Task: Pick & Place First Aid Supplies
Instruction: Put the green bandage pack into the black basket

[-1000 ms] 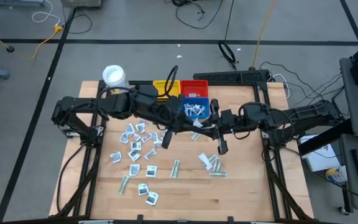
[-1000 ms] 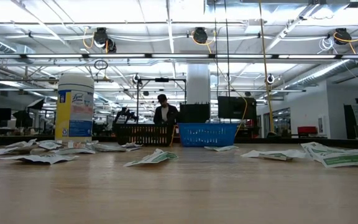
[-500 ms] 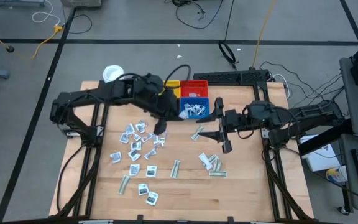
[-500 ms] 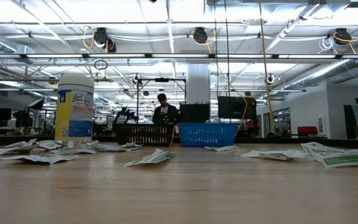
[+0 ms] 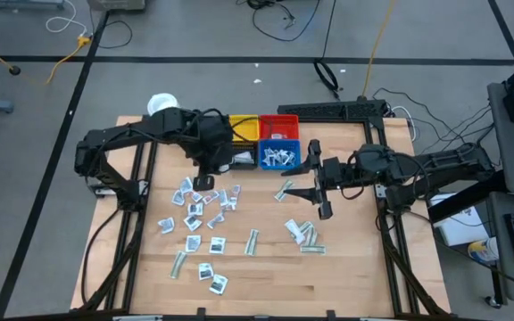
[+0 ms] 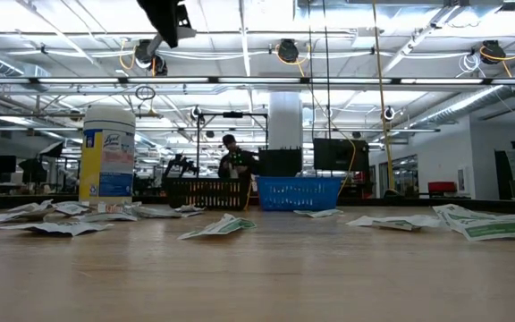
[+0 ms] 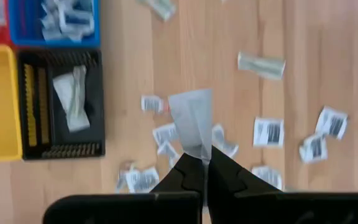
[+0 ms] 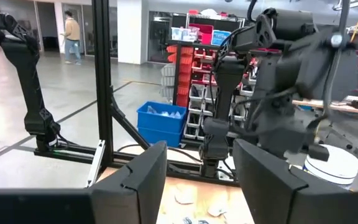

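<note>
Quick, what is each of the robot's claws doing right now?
Left gripper: closed, holding a white packet above the table.
Right gripper: open, holding nothing.

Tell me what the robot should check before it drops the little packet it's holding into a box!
1. Left tool shut on the packet: ok.
2. Packet hanging free above the table, not snagged: ok.
3. Left tool right over the black bin: not ok; in the left wrist view the bin sits off to one side.
4. Room in the black bin: ok, just one packet inside.
5. Right tool open, empty and out of the way: ok, it hangs over the table's right half.
6. Which bin this packet belongs in: cannot tell.
</note>
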